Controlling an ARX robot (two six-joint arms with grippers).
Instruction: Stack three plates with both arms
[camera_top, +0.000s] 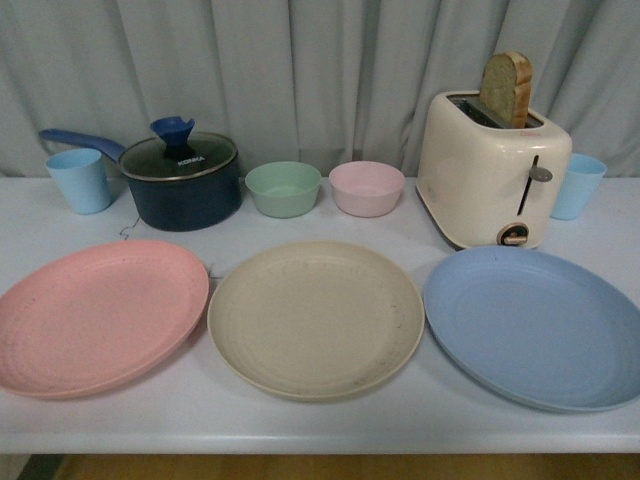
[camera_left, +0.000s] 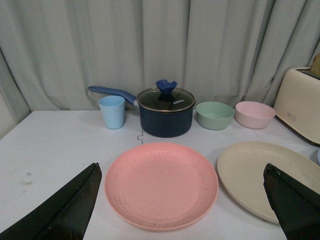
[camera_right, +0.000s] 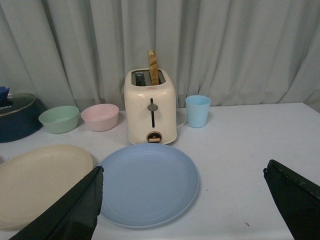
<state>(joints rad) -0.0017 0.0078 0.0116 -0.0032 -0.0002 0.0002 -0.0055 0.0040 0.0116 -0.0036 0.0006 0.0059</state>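
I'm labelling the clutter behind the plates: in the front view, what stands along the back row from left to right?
Light blue plastic cup → dark blue saucepan with glass lid → small green bowl → small pink bowl → cream toaster holding a bread slice → second light blue cup.

Front row on table (camera_top: 320, 428), left to right: left plate (camera_top: 95, 315), middle plate (camera_top: 315, 318), right plate (camera_top: 535, 325). All lie flat, each just beside the next. Back row, left to right: left cup (camera_top: 80, 180), pot (camera_top: 185, 190) with lid (camera_top: 178, 155) on and handle (camera_top: 75, 140) pointing left past that cup, left bowl (camera_top: 283, 188), right bowl (camera_top: 366, 187), toaster (camera_top: 490, 185) with bread slice (camera_top: 507, 88) upright in a slot, right cup (camera_top: 577, 186) partly behind toaster. Curtain (camera_top: 300, 70) behind everything.
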